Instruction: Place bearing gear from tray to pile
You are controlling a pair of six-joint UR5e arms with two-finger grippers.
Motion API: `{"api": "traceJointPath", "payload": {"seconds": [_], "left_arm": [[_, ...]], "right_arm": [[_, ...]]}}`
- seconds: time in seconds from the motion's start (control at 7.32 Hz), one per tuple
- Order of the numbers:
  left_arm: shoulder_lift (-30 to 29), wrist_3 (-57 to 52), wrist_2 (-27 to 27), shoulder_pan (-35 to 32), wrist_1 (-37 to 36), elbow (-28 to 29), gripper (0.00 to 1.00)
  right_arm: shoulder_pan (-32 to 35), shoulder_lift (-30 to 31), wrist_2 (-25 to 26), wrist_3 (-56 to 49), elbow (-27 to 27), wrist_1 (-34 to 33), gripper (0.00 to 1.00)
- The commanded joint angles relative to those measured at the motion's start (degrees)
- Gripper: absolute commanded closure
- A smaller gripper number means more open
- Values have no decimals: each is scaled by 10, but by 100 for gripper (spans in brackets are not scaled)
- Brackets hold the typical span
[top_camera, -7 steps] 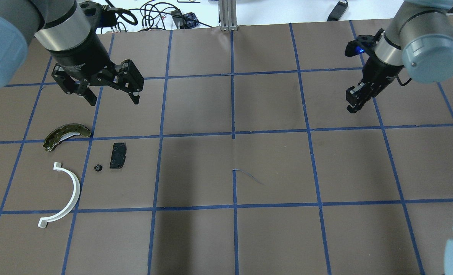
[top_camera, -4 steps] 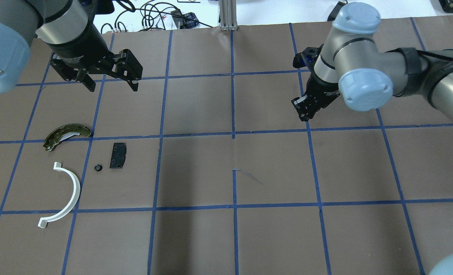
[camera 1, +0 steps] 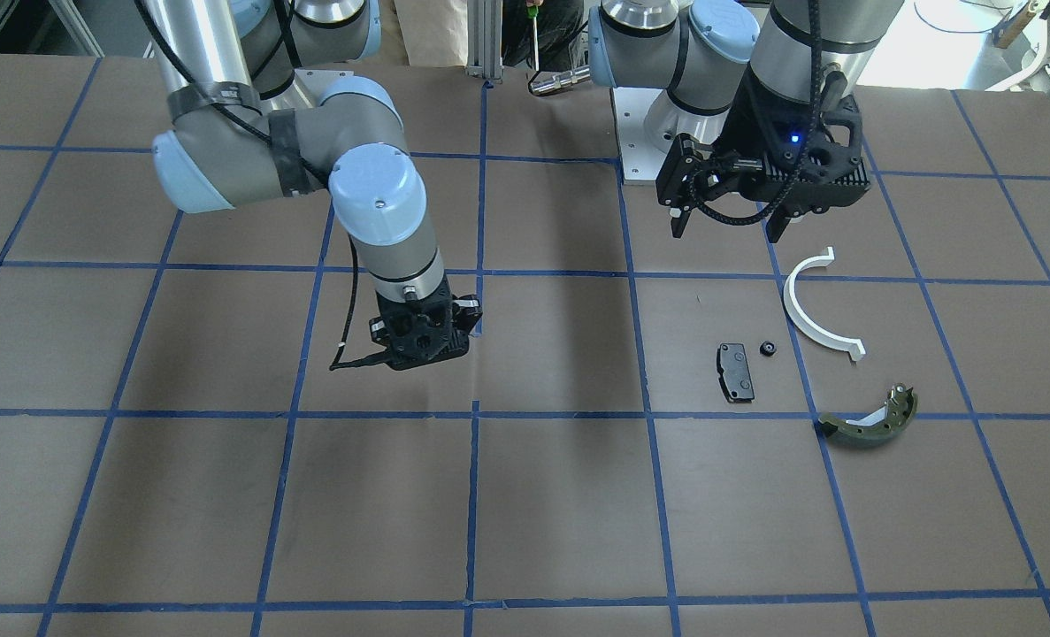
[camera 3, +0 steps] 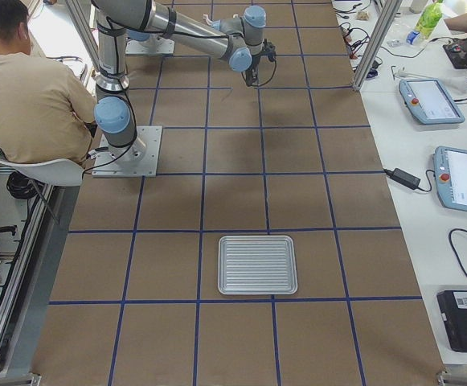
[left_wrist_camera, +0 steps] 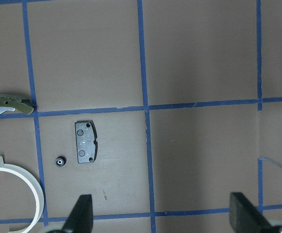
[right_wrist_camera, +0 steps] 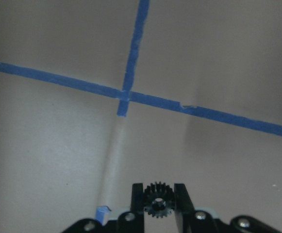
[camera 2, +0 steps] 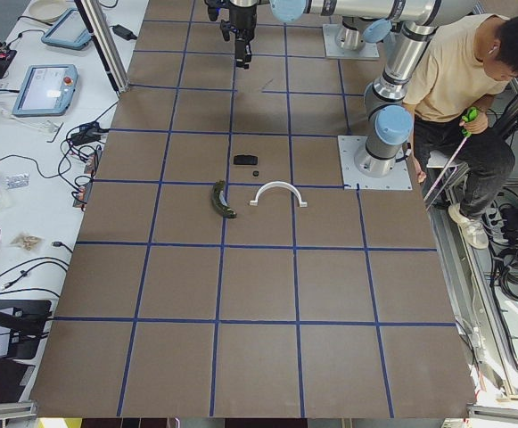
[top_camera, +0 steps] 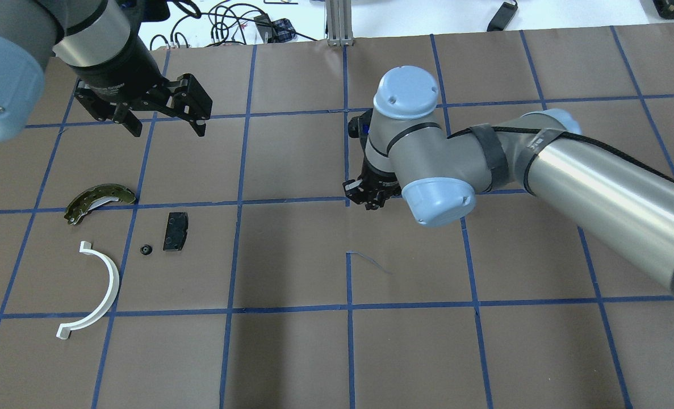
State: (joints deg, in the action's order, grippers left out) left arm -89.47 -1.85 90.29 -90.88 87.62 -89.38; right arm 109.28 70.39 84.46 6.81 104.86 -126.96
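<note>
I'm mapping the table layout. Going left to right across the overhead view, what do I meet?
White half-ring → small black gear → black pad → right gripper, shut on the bearing gear. Left out for overlap: brake shoe, left gripper.

Two small gears (top_camera: 145, 249) (right_wrist_camera: 156, 199), one white half-ring (top_camera: 113, 281), one black pad (top_camera: 175, 231), one brake shoe (top_camera: 101, 196), one tray (camera 3: 258, 264).

I've swung the right end effector (top_camera: 367, 197), gear (right_wrist_camera: 156, 199) in its grip, across the worktop (top_camera: 291, 352) toward the left end effector (top_camera: 168, 129).
</note>
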Motion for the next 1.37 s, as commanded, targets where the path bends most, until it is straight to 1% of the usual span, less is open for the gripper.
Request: {"api": "traceJointPath", "payload": {"seconds": [0.0, 0.27, 0.41, 0.55, 0.82, 0.96, 1.09, 1.23], "left_arm": [[0, -1, 1, 0, 0, 0, 0], [0, 0, 1, 0, 1, 0, 0], [1, -1, 0, 0, 1, 0, 0], [1, -1, 1, 0, 1, -1, 0], [1, -1, 1, 0, 3, -1, 0], [1, -1, 1, 0, 3, -1, 0], [-11, 4, 2, 0, 4, -3, 0], [-24, 13, -2, 0, -2, -7, 0]], "right_arm": [[69, -50, 0, 78, -2, -77, 100], [81, -81, -32, 87, -4, -126, 100], [81, -83, -33, 82, -4, -128, 40], [78, -78, -24, 79, -5, -140, 1], [43, -61, -22, 78, -7, -138, 0], [7, -35, -23, 70, -3, -131, 0], [-35, -10, -25, 47, -2, -97, 0], [-75, 12, -24, -2, -3, -56, 0]]}}
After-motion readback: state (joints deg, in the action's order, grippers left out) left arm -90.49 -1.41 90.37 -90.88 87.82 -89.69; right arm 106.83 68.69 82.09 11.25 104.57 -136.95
